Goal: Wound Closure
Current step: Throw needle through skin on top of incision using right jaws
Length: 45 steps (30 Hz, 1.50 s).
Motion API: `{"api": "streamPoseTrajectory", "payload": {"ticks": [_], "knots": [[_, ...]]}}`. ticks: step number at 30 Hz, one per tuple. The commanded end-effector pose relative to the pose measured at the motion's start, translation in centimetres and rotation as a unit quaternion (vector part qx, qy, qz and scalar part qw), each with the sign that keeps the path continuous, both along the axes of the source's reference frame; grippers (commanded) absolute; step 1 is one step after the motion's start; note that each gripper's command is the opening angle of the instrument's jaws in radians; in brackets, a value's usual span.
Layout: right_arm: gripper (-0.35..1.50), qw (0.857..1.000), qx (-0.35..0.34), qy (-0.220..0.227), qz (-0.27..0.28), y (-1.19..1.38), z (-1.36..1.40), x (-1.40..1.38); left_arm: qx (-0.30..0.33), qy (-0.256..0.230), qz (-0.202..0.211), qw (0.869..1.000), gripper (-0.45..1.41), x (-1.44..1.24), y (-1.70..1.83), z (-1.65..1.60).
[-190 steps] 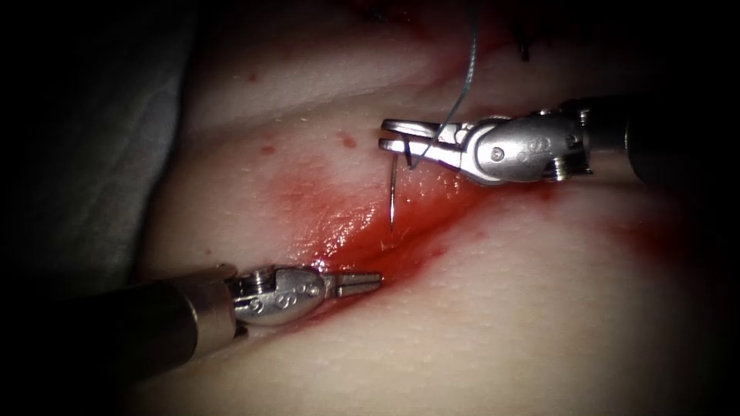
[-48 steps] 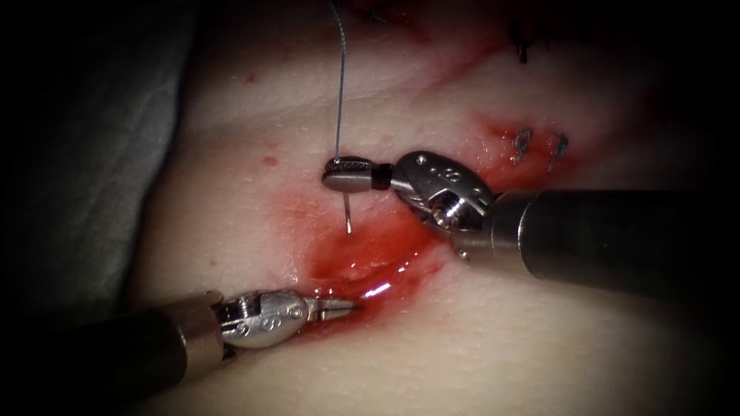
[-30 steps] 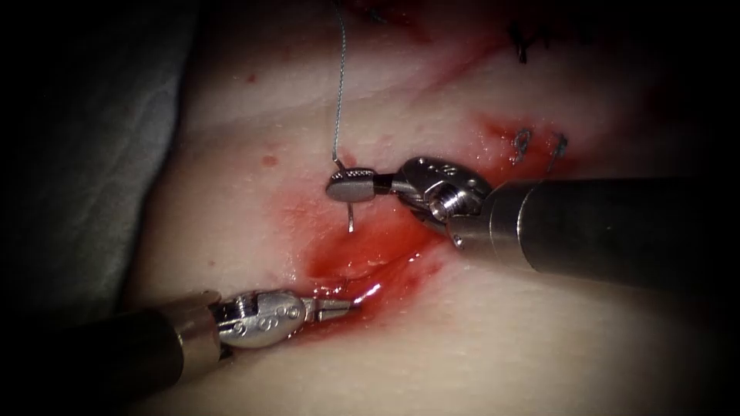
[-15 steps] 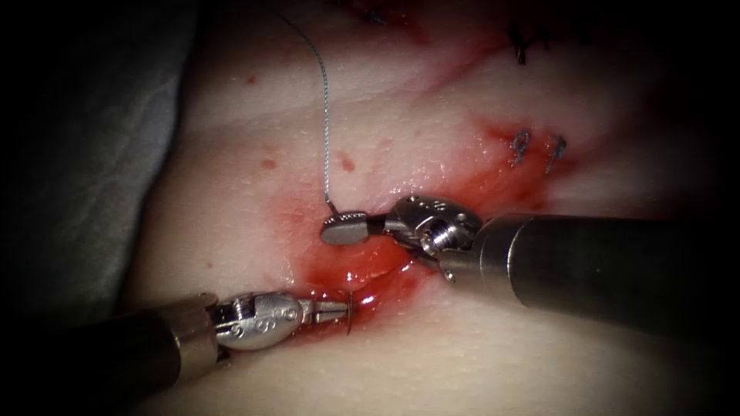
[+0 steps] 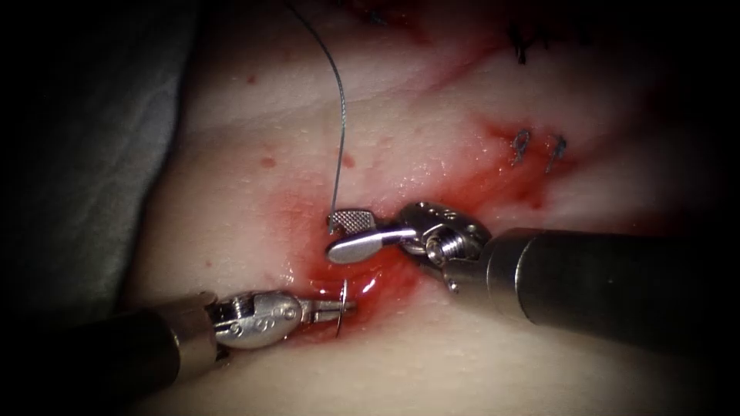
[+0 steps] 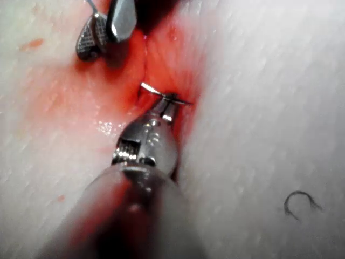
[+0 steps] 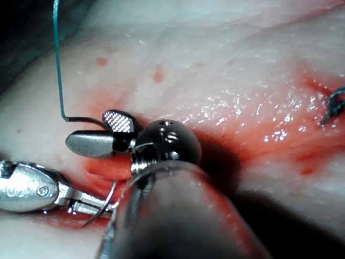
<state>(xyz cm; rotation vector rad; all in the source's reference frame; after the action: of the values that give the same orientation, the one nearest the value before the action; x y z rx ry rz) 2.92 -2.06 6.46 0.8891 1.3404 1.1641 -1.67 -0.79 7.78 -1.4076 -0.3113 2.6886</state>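
So here's where things stand. The left tool's jaws lie under the needle [image 5: 342,306], not gripping it, close to its pointed end, where it pokes up out of the cut [image 5: 362,281]. The rest of the curve runs down through the tissue [image 5: 462,362], and the tail end surfaces again up by the right tool [image 5: 348,235]. So the needle is sitting in the tissue, bridging under the wound, with both ends showing.

The right tool's jaws are spread apart: one ribbed pad faces up, the smooth one sits below it, and I can't see anything clamped between them. In the frame half a second back those jaws were pressed together at the needle's tail, and a bit before that the needle hung from them above the cut with its point free, so my read is that the right tool has just let go though the left one has no grip on the emerging tip yet.

The thread [image 5: 338,115] runs from the needle's tail right beside the upper jaw, then arcs up and away over the left side of the cut. Red fluid [image 5: 385,273] pools in the wound between the two tools. Older stitches [image 5: 539,150] sit further up on the right.
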Motion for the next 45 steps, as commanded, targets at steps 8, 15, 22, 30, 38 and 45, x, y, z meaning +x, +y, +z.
{"api": "streamPoseTrajectory", "payload": {"ticks": [8,15,22,30,38,45], "knots": [[1.46,0.987,-0.153,-0.042,0.017,0.27,0.09,0.01,0.001,0.000,0.000,1.000,-0.02,-0.06,-0.04,0.06],[1.38,0.961,-0.261,-0.096,0.009,0.33,-0.03,0.07,0.000,0.000,-0.001,1.000,-0.02,-0.06,-0.05,0.06],[1.26,0.931,-0.323,-0.167,0.013,0.46,-0.18,0.03,0.000,0.000,-0.001,1.000,-0.02,-0.06,-0.05,0.06],[1.23,0.909,-0.363,-0.204,0.023,0.52,-0.26,0.04,0.000,0.000,-0.001,1.000,-0.02,-0.07,-0.06,0.06],[1.30,0.907,-0.365,-0.212,-0.005,0.45,-0.21,0.13,0.000,0.000,-0.001,1.000,-0.02,-0.07,-0.06,0.06],[-0.33,0.905,-0.368,-0.214,-0.019,0.33,-0.16,0.16,0.000,0.000,-0.001,1.000,-0.02,-0.07,-0.06,0.05]]}}
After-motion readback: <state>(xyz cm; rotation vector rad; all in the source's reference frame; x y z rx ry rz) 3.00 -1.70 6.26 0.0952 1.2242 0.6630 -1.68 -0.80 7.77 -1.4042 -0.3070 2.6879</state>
